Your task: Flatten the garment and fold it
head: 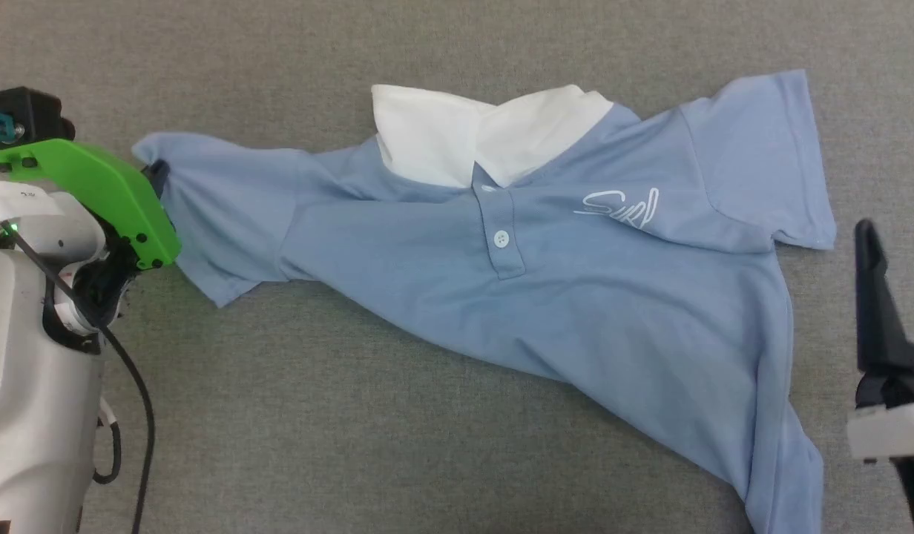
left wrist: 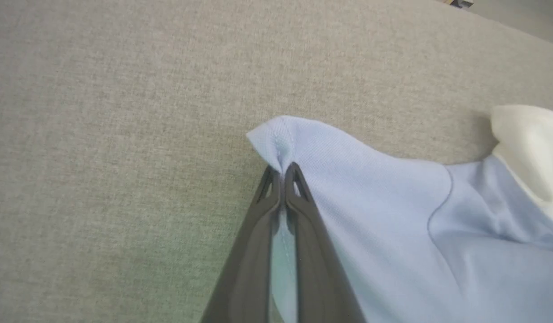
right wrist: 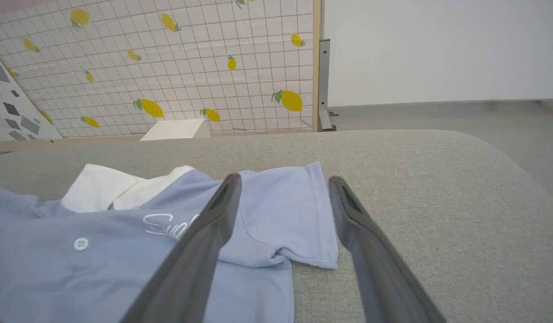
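The garment (head: 501, 297), a light blue polo shirt with a white collar (head: 457, 137), white buttons and a white script logo, lies crumpled face up across the grey surface. My left gripper (head: 159, 174) is shut on the far corner of the garment's left sleeve; the wrist view shows the cloth (left wrist: 393, 215) pinched between the closed left gripper (left wrist: 283, 172). My right gripper (head: 869, 237) hovers open beside the right sleeve. In its wrist view the hem of that sleeve (right wrist: 294, 215) shows between the right gripper's fingers, which hold nothing.
The grey fabric surface (head: 316, 415) stretches around the shirt on all sides. Its far edge rounds off in the right wrist view, with a lemon-patterned panel (right wrist: 168, 67), a white box (right wrist: 175, 130) and a pale wall beyond.
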`<state>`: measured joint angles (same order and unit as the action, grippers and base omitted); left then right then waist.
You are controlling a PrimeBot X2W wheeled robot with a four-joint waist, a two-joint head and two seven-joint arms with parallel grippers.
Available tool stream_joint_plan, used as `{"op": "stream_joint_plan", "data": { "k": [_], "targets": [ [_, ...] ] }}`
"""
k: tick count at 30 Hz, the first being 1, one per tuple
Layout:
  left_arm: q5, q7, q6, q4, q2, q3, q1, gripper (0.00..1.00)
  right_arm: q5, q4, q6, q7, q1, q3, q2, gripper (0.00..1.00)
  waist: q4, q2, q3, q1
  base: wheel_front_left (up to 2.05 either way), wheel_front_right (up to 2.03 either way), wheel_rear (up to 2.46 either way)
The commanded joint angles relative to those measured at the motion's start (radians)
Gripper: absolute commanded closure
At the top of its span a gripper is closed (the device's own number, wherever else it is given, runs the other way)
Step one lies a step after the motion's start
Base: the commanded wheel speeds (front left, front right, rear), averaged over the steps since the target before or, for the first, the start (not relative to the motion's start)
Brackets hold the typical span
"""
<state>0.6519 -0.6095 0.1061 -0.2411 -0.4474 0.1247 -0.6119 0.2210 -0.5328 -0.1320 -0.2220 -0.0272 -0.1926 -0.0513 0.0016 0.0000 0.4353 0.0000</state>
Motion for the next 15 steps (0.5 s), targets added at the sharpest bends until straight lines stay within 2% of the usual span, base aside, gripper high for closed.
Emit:
{"op": "stream_joint_plan", "data": {
  "k": [1, 7, 15],
  "targets": [
    [0.002, 0.019, -0.013, 0.013, 0.004, -0.002, -0.006, 1.00, -0.009, -0.003, 0.001, -0.011, 0.038, 0.000, -0.013, 0.00, 0.011, 0.0000, -0.017, 0.0000, 0.00, 0.00, 0.00],
    [-0.003, 0.066, -0.024, 0.093, 0.022, 0.011, 0.030, 1.00, 0.027, 0.050, 0.001, -0.153, 0.224, -0.037, -0.092, 0.00, 0.041, 0.0000, -0.012, 0.0000, 0.00, 0.00, 0.00],
    [-0.029, 0.044, -0.007, 0.221, 0.060, 0.076, 0.031, 1.00, 0.026, 0.290, 0.001, -0.444, 0.538, -0.077, -0.199, 0.00, 0.106, 0.0000, 0.041, 0.0000, 0.00, 0.00, 0.00]
  ]
}}
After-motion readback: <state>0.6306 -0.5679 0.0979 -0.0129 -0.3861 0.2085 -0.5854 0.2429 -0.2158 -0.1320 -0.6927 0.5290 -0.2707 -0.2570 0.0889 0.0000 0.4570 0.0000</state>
